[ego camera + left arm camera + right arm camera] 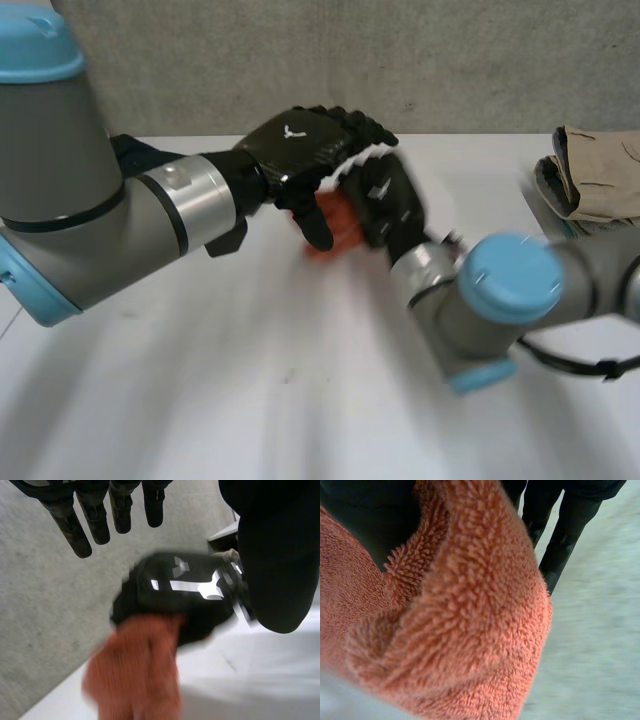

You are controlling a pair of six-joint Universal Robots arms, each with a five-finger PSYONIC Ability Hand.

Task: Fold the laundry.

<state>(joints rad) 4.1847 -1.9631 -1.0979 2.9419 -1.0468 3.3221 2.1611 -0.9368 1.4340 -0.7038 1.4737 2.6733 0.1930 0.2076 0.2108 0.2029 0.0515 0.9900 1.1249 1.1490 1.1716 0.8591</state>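
Observation:
An orange terry cloth hangs bunched just above the white table near its middle. My right hand reaches in from the right and its fingers are curled round the top of the cloth. In the left wrist view the right hand looks like a fist over the cloth, which droops below it. My left hand hovers just above and to the left of the right hand. Its fingers are straight and hold nothing. In the right wrist view the cloth is gathered in folds against the palm.
A folded stack of beige clothing lies at the table's right edge, on top of a grey piece. A grey wall runs behind the table's far edge.

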